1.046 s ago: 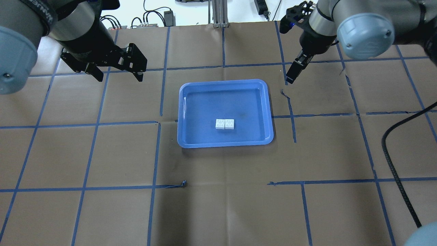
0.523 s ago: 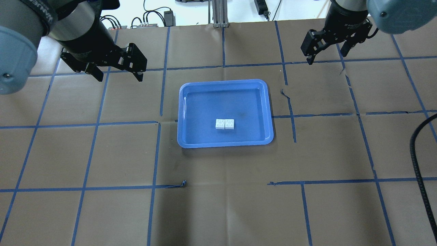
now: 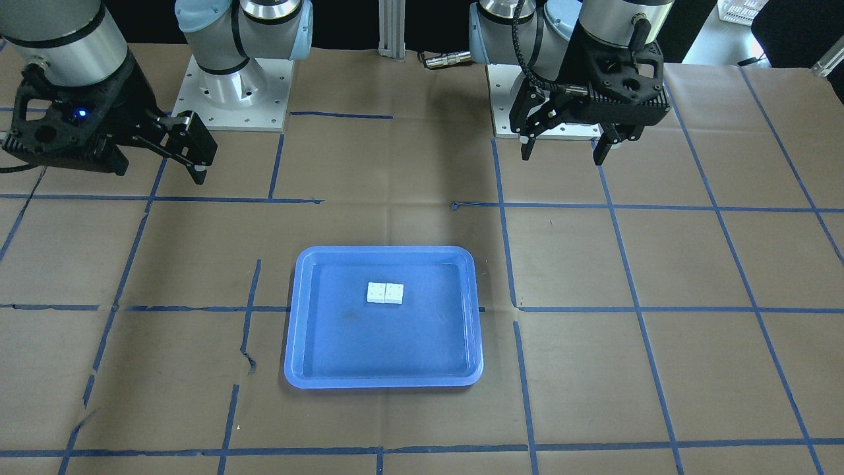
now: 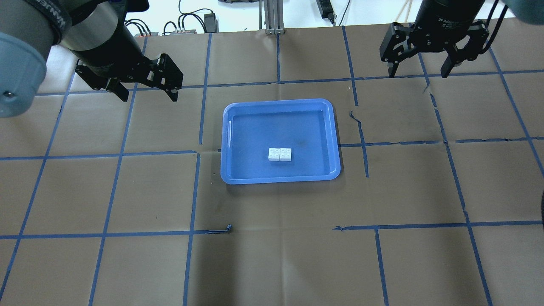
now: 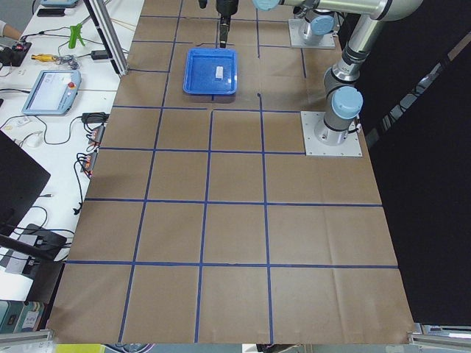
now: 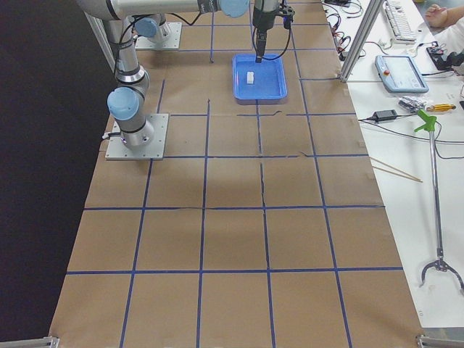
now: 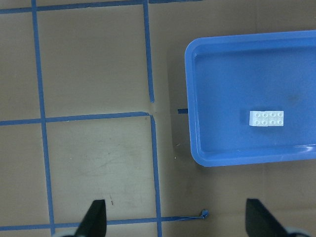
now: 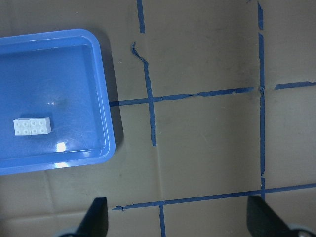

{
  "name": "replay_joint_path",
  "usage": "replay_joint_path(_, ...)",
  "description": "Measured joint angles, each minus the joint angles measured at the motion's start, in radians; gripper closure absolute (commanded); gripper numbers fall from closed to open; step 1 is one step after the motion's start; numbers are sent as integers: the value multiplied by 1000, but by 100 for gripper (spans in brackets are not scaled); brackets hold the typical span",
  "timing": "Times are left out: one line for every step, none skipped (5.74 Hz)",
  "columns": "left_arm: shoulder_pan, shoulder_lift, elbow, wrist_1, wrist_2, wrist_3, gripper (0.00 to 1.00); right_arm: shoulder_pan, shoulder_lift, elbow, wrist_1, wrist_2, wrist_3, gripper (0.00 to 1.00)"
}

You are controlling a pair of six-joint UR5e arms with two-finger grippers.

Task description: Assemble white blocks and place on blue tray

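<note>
Two white blocks (image 4: 280, 154) lie side by side, touching, on the floor of the blue tray (image 4: 229, 140), a little to the near side of its middle. They also show in the front view (image 3: 384, 293), the left wrist view (image 7: 266, 118) and the right wrist view (image 8: 32, 126). My left gripper (image 4: 146, 91) is open and empty, raised over the table to the tray's far left. My right gripper (image 4: 418, 70) is open and empty, raised over the table to the tray's far right. Both are well apart from the tray.
The table is covered in brown paper with a grid of blue tape lines (image 4: 278, 80). Cables and power bricks (image 4: 210, 19) lie beyond the far edge. The arm bases (image 3: 231, 92) stand at the robot's side.
My right gripper has swung away from the tray toward the far right and turned so both fingers show spread. The left gripper, tray and blocks have not moved.
</note>
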Motion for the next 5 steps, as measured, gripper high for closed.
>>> replay_joint_path(0, 0, 0, 0, 0, 0, 1, 1, -2, 0, 8, 12, 9, 0)
replay_joint_path(0, 0, 0, 0, 0, 0, 1, 2, -3, 0, 10, 22, 11, 0)
replay_joint_path(0, 0, 0, 0, 0, 0, 1, 2, -4, 0, 11, 26, 11, 0)
replay_joint_path(0, 0, 0, 0, 0, 0, 1, 2, -5, 0, 11, 28, 10, 0)
replay_joint_path(0, 0, 0, 0, 0, 0, 1, 2, -4, 0, 11, 29, 11, 0)
